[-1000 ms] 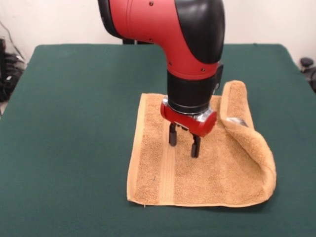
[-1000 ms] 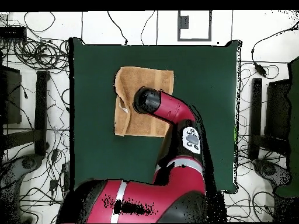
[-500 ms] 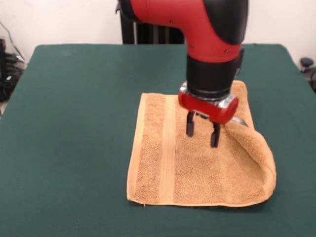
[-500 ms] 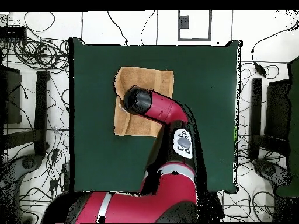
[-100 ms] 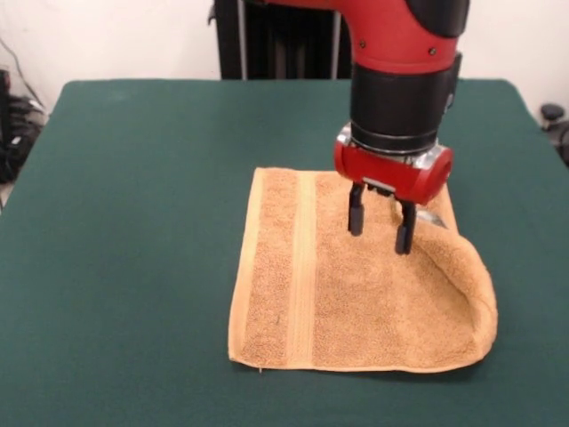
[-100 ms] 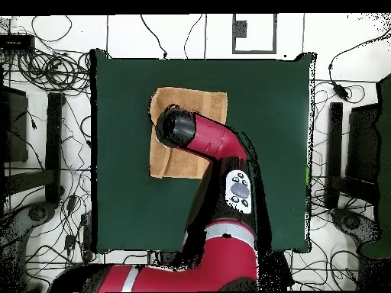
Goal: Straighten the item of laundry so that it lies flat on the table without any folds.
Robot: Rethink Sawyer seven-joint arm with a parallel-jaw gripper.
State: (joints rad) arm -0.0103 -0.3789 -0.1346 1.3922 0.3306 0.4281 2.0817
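— Hovering where?
— Over the towel mid-table; gripper parted, empty, beside the folded-over edge.
— Step?
— Lining up on that flap, I'd judge; next, descend, pinch it, draw it outward flat.

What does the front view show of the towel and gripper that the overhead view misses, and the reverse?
Front only: the gripper, open, just above the towel beside its folded-over right edge, and the woven band. Overhead only: the table whole to all four edges, cables on the floor, and the arm's wrist hiding the gripper. Both: the towel on green cloth under the arm.
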